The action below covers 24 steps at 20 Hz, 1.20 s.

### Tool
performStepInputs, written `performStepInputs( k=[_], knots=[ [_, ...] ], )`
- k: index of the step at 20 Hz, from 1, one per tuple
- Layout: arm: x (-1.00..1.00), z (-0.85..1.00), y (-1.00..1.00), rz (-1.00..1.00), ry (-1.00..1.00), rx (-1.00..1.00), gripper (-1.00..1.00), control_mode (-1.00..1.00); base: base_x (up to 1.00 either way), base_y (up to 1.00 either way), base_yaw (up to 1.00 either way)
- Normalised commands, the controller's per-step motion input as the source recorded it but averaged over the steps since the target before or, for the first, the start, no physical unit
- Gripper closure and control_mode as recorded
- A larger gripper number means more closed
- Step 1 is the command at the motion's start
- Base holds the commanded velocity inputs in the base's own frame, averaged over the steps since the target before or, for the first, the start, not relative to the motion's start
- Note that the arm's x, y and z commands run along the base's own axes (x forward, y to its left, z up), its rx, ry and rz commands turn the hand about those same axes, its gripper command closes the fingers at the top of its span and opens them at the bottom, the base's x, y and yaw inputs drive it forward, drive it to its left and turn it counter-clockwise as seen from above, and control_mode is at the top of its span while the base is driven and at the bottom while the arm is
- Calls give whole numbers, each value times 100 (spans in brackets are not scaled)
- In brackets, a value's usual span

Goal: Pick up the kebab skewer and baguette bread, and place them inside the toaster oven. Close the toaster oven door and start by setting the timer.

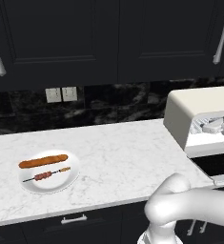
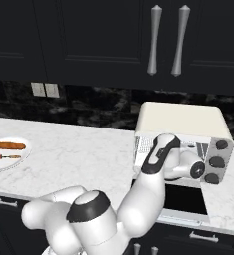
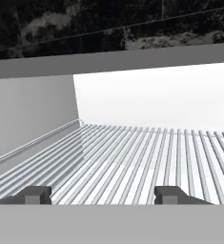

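Toaster oven at the right end of the counter, door dropped flat and open, wire rack bare under the gripper, whose jaws stand apart with nothing between them. Well apart, on the white plate at the counter's left: baguette bread toward the wall, kebab skewer just beside it, both untouched. Best done by backing the hand straight out over the lowered door, then swinging left and coming down across the skewer's meat chunks, clear of the loaf.
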Motion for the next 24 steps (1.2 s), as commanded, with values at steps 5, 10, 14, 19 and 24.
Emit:
performStepInputs(
  k=[5,10,14,19,24],
  knots=[
    [-15,-70,-18,-5,0,0,-100,-100,0,0,0],
    [-61,-67,-24,-3,10,0,-100,-100,0,0,0],
    [-100,-40,-37,0,36,0,-100,-100,0,0,0],
    [-100,-46,-14,-1,36,-1,-100,-100,0,0,0],
    [-100,-48,-9,-1,31,-4,-100,-100,0,0,0]
  ],
)
